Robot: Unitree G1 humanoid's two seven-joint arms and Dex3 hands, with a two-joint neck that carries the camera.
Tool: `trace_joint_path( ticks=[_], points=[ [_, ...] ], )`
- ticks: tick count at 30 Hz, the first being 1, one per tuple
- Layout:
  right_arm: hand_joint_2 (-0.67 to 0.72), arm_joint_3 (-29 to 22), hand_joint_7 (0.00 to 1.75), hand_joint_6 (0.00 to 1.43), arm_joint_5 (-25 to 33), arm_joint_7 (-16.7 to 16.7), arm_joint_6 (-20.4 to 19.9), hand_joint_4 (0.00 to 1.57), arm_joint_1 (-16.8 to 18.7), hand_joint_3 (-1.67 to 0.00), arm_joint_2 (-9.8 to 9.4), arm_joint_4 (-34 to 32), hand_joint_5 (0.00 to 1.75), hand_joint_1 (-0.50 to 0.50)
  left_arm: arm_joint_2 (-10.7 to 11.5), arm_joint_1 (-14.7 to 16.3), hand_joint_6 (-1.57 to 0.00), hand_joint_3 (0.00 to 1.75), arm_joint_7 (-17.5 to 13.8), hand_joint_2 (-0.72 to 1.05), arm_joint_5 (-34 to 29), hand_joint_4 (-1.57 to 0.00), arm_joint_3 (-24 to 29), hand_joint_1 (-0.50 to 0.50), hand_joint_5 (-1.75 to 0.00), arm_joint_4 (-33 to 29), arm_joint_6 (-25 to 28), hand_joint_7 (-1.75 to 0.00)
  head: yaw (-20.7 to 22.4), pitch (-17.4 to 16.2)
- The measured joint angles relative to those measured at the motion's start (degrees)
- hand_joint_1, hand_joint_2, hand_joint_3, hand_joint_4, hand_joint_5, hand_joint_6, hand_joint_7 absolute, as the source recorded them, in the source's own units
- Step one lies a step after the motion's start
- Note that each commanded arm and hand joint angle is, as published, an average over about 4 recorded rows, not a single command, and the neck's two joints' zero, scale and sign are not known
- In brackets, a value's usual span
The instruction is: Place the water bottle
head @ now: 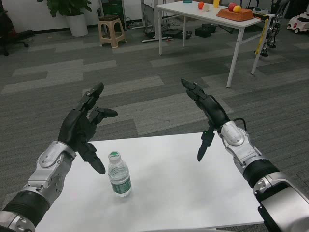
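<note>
Clear plastic water bottle [119, 175]: upright on white worktop [183, 188], untouched.
Left hand [84, 128]: released, beside bottle.
Right hand [206, 116]: released, apart.
Progress: placing looks done.

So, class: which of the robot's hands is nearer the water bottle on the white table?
Left. The left hand hangs open just up and left of the water bottle, a fingertip close beside its cap. The right hand is open too, well off to the bottle's right.
</note>
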Motion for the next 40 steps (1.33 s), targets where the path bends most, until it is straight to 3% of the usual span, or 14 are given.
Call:
trace_joint_path(
  ticks=[11,13,17,25,29,40],
  points=[
    [0.60,0.0,0.00,0.00,0.0,0.0,0.0,0.00,0.0,0.00,0.00,-0.1,0.00,-0.46,-0.4,0.0,0.00,0.09,0.0,-0.46,-0.7,0.00,0.1,-0.50,-1.36,0.0,0.0,-0.07,0.2,0.2],
    [0.60,0.0,0.00,0.00,0.0,0.0,0.0,0.00,0.0,0.00,0.00,-0.1,0.00,-0.46,-0.5,0.0,0.00,0.09,0.0,-0.46,-1.1,0.00,0.2,-0.50,-1.23,0.0,-0.1,-0.07,0.2,0.4],
    [0.60,0.0,0.00,0.00,0.0,0.0,0.0,0.00,0.0,0.00,0.00,-0.1,0.00,-0.46,-0.9,0.0,0.00,0.09,0.0,-0.55,-3.4,0.00,0.3,-0.50,-0.77,0.0,-0.6,-0.07,0.2,0.4],
    [0.60,0.0,0.00,0.00,0.0,0.0,0.0,0.00,0.0,0.00,0.01,-0.1,0.00,-0.46,-1.1,0.0,0.00,0.07,-0.4,-0.55,-17.0,0.00,-3.1,-0.50,-0.54,0.0,-2.7,-0.07,0.3,0.3],
    [0.60,0.0,0.00,0.00,0.0,0.0,0.0,0.00,0.0,0.00,0.02,-0.1,0.00,-0.46,-1.0,0.0,0.00,0.09,-0.8,-0.55,-21.8,0.00,-4.4,-0.49,-0.21,0.0,-3.0,-0.07,0.4,0.2],
    [0.60,0.0,0.00,0.00,0.0,0.0,0.0,0.00,0.0,0.00,0.02,-0.1,0.00,-0.46,-0.8,0.0,0.00,0.09,-1.1,-0.55,-24.5,0.00,-5.3,-0.50,-0.21,0.0,-3.2,-0.07,0.3,0.3]
  ],
)
